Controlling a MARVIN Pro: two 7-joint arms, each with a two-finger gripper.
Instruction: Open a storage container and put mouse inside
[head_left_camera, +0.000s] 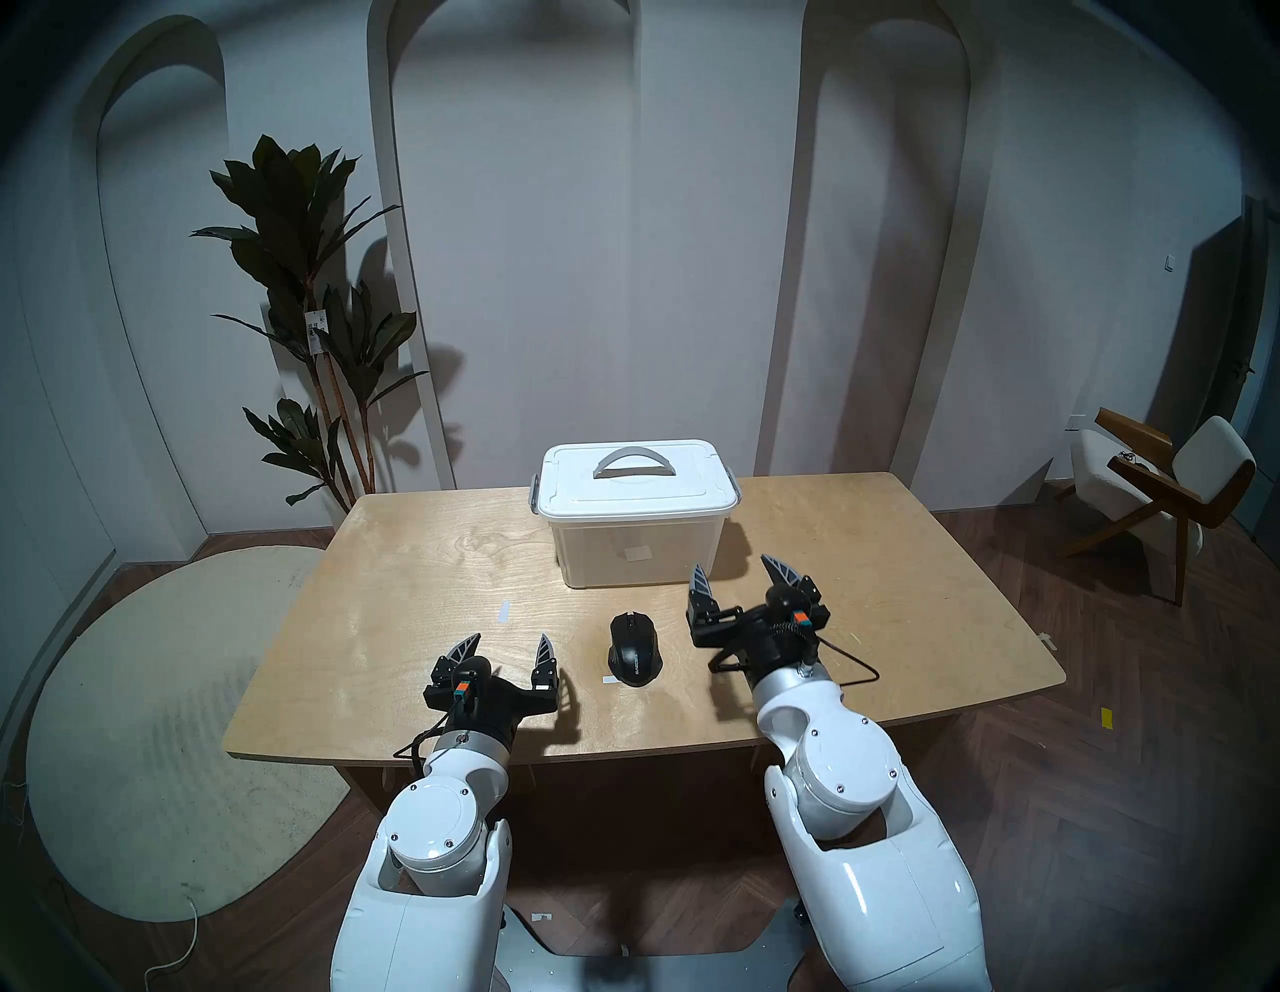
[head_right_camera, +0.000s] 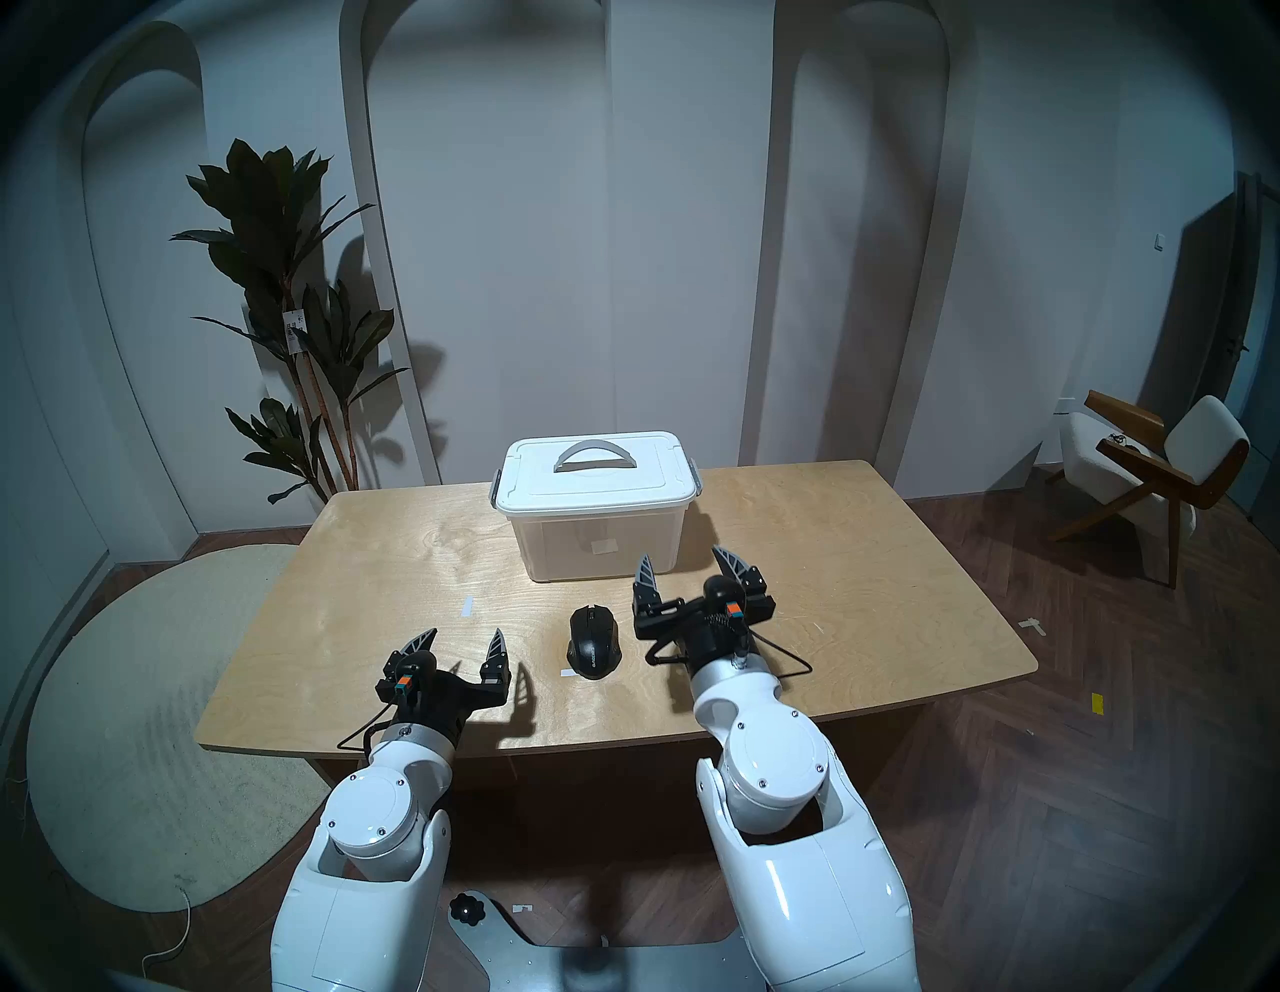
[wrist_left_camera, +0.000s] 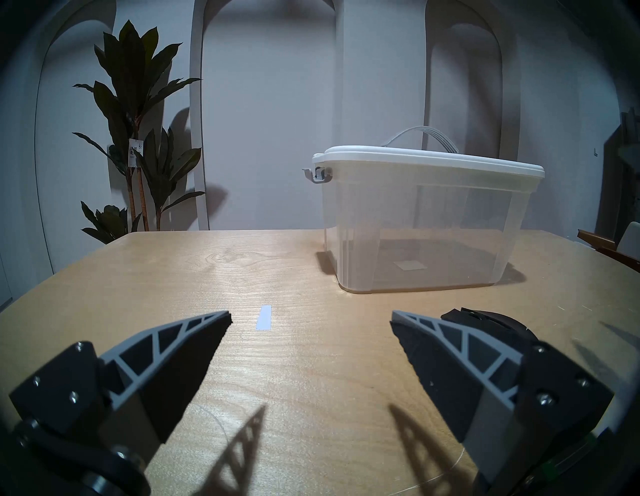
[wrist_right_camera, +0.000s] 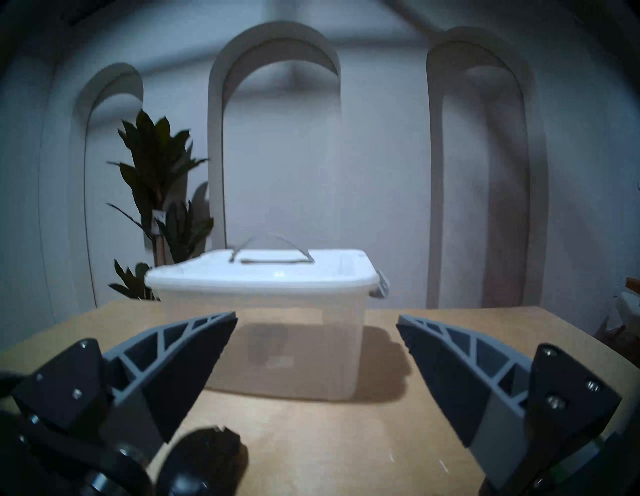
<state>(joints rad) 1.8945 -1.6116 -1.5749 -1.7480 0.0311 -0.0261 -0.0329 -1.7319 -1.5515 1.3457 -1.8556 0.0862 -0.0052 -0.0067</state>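
The storage container (head_left_camera: 641, 547) is a translucent tub with a white lid (head_left_camera: 634, 481) shut on it and a grey arched handle (head_left_camera: 632, 463). It stands at the table's far middle, and shows in the left wrist view (wrist_left_camera: 426, 228) and the right wrist view (wrist_right_camera: 277, 318). The black mouse (head_left_camera: 632, 648) lies on the table in front of it, between my two grippers. My left gripper (head_left_camera: 509, 645) is open and empty, left of the mouse. My right gripper (head_left_camera: 741, 573) is open and empty, right of the mouse, near the tub's front right corner.
The wooden table (head_left_camera: 415, 568) has a small white tape strip (head_left_camera: 503, 609) left of the tub. A potted plant (head_left_camera: 312, 312) stands behind the table's left corner. A chair (head_left_camera: 1163, 485) stands at the right. A round rug (head_left_camera: 138, 727) lies on the floor to the left.
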